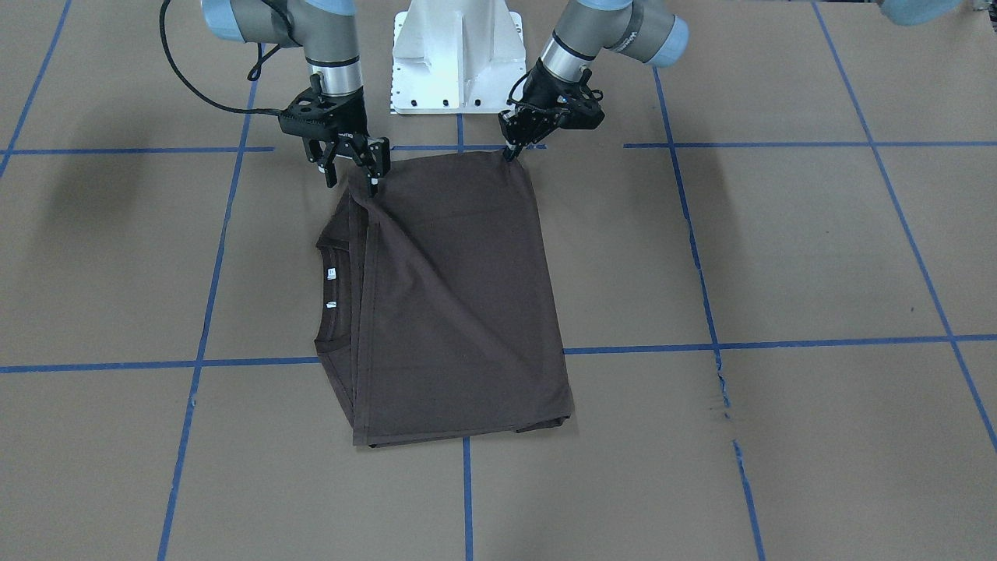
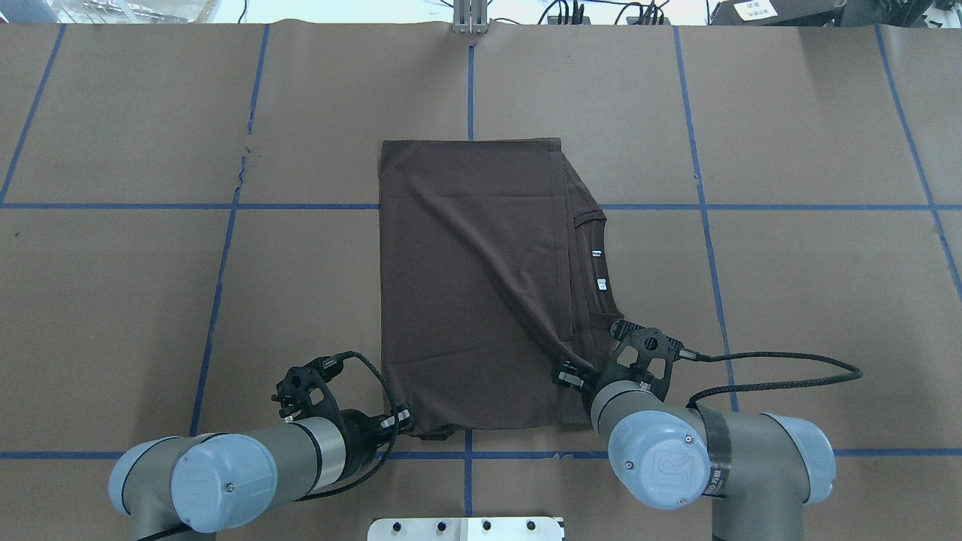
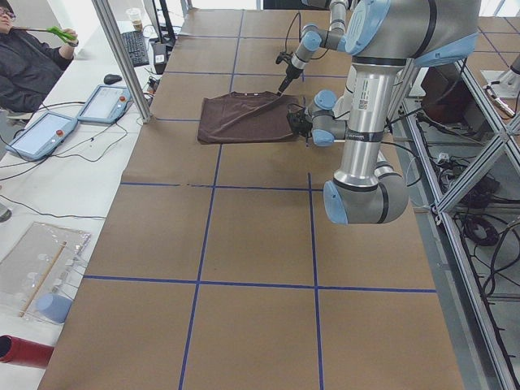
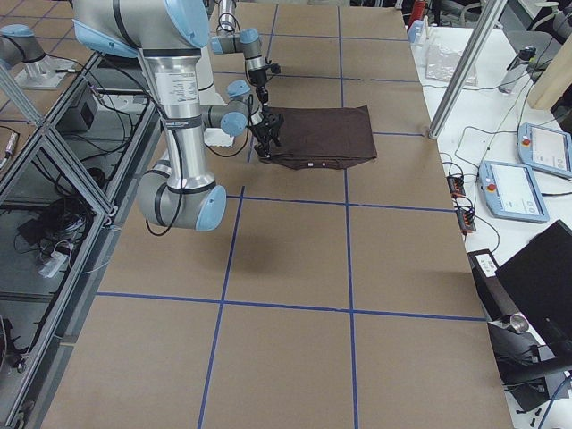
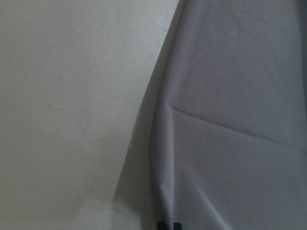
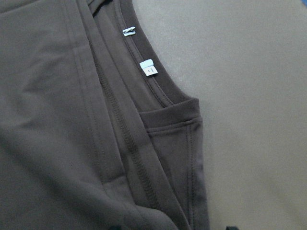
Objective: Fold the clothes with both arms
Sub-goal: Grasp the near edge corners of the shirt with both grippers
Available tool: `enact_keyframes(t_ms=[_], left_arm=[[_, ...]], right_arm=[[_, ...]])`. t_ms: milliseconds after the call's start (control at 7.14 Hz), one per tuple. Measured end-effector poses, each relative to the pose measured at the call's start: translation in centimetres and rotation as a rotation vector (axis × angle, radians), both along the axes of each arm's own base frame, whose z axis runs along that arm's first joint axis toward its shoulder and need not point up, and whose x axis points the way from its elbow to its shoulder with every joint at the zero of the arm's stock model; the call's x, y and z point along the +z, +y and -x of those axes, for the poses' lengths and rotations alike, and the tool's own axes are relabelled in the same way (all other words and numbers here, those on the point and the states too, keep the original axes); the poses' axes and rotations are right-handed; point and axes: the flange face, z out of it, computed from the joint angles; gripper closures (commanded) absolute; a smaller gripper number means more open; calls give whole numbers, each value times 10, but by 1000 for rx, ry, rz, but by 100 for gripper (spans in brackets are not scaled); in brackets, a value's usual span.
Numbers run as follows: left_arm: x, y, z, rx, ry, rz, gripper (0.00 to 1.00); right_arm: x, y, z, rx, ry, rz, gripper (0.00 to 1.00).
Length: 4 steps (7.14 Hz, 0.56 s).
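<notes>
While T-shirt point(image 1: 459, 296) lies folded, left gripper point(image 1: 510, 153) pinching its corner, right gripper point(image 1: 352, 181) spread (astride hem).

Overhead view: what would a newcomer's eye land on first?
The dark brown T-shirt lies folded into a rectangle in the middle of the table, with its white neck tags showing on the robot's right side. At the edge nearest the robot, the left gripper is pinched shut on one corner, while the right gripper stands open at the other.

Robotics lab, shown by aluminium framing point(image 3: 121, 57) and teach pendants point(image 4: 514, 190).
</notes>
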Motion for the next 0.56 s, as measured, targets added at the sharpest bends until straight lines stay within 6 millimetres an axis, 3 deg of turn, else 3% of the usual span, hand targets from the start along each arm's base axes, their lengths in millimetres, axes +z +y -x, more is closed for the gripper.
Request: enact_keyframes(t_ms=[560], left_arm=[[0,0,0,0,-1,0,100]], right_arm=[[3,14,9,-23,7,3,38]])
